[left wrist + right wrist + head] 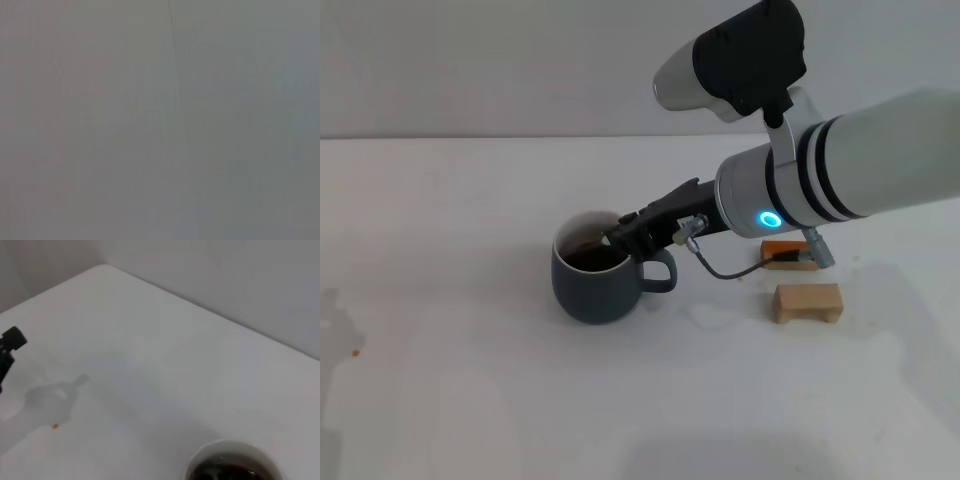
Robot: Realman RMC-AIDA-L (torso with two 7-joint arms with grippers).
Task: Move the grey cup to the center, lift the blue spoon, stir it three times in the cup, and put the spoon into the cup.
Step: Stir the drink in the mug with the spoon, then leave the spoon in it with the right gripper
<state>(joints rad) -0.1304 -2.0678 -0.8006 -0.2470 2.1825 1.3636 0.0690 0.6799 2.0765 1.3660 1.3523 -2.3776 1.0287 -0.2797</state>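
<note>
The grey cup (pixel 595 285) stands near the middle of the white table, with dark brown liquid inside and its handle pointing towards the right arm. In the right wrist view its white rim (pixel 220 446) and the liquid show from above. My right gripper (pixel 623 234) reaches in from the right and sits over the cup's rim on the handle side, its tip at the cup's mouth. The blue spoon is in my right gripper. My left gripper does not show in the head view, and the left wrist view shows only a plain grey surface.
A pale wooden block (pixel 807 302) lies to the right of the cup. An orange-brown block (pixel 782 252) lies behind it, partly hidden by the right arm. A small black part (pixel 11 340) sticks in at the left edge of the right wrist view. A small crumb lies at the left.
</note>
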